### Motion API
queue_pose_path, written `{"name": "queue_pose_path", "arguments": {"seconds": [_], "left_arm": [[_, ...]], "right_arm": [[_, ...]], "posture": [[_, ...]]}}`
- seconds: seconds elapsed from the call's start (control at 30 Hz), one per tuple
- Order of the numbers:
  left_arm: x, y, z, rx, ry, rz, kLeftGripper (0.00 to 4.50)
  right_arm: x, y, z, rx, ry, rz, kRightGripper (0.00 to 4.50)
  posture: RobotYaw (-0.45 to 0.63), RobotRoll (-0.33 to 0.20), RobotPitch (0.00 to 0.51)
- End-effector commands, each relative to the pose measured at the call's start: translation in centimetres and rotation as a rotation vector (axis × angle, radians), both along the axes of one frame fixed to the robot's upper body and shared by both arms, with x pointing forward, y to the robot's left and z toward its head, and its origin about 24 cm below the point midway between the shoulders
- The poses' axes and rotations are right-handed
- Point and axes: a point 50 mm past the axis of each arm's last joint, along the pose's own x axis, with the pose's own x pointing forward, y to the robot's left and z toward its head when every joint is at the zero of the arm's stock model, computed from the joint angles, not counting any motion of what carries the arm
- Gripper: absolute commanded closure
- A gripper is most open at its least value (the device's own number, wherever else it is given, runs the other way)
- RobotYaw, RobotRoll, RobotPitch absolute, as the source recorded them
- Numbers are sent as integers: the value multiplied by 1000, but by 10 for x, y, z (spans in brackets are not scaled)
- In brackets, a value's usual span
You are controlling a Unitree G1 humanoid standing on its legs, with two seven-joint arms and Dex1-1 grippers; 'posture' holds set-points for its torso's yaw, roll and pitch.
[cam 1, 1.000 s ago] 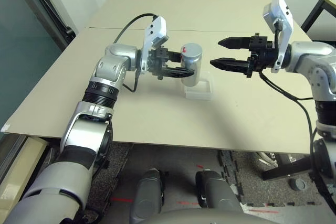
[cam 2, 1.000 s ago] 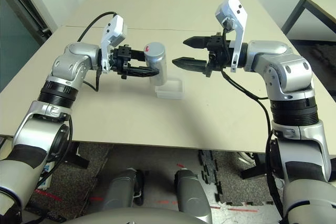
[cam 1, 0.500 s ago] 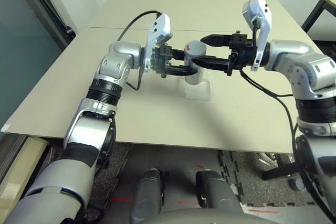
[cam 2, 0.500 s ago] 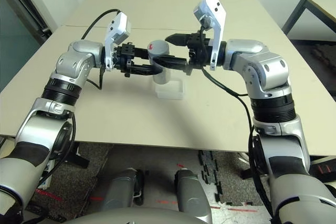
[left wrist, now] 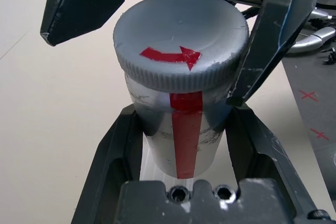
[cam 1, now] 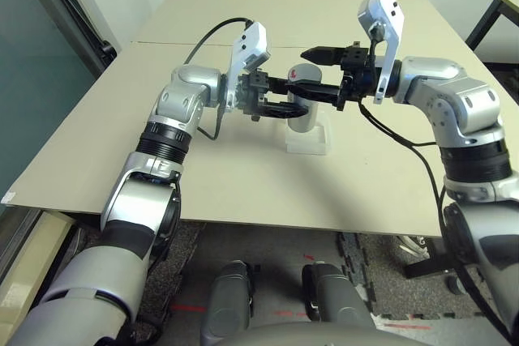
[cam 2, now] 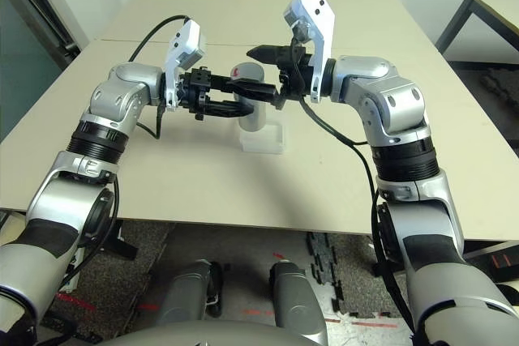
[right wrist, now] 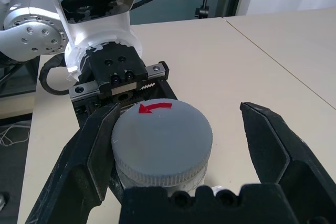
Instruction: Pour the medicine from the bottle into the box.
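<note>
We see the left hand (cam 1: 285, 105) closed on the bottle (cam 1: 302, 119): in the left wrist view its two black fingers (left wrist: 112, 153) press the silver-grey body from both sides, below the cap (left wrist: 181, 46). The bottle stands upright, with a red stripe (left wrist: 186, 132) going down its side and a red arrow on the top of the cap. It is held just above the box (cam 1: 308, 138), so that its lower part is over the box; we cannot tell if the bottom touches it.

The right hand (cam 1: 310, 73) comes from the other side at the height of the cap. Its fingers are wide open, one on each side of the cap. In the right wrist view one finger (right wrist: 94, 148) is very close to the rim of the cap or touches it, and the other finger (right wrist: 273, 148) is clearly apart from it. So this hand has hold of nothing.

The box is a small shallow container of clear plastic. It lies on the table (cam 1: 243, 184), near the middle, between the two arms. The cap is on the bottle, and the medicine is not visible to us
</note>
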Motion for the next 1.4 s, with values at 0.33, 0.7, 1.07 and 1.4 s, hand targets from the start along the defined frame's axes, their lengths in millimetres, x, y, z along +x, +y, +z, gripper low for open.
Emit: {"name": "queue_pose_path", "arguments": {"seconds": [0.33,0.7,1.07,1.4], "left_arm": [[-1,-2,-1,17,-4,-16,2016],[-1,3,-4,21,3,-5,2016],[-2,4,-5,24,5,-4,2016],[-1,6,-7,26,7,3,2016]], "right_arm": [[-5,-18,-2,-4,16,-52,0],[-8,-33,-2,-1,26,-105,0],[-11,-45,-2,-9,35,-132,0],[-26,-50,-5,-38,88,-83,0]], "posture": [[-61,0,92],[-71,0,88],[-75,0,83],[-79,0,78]]}}
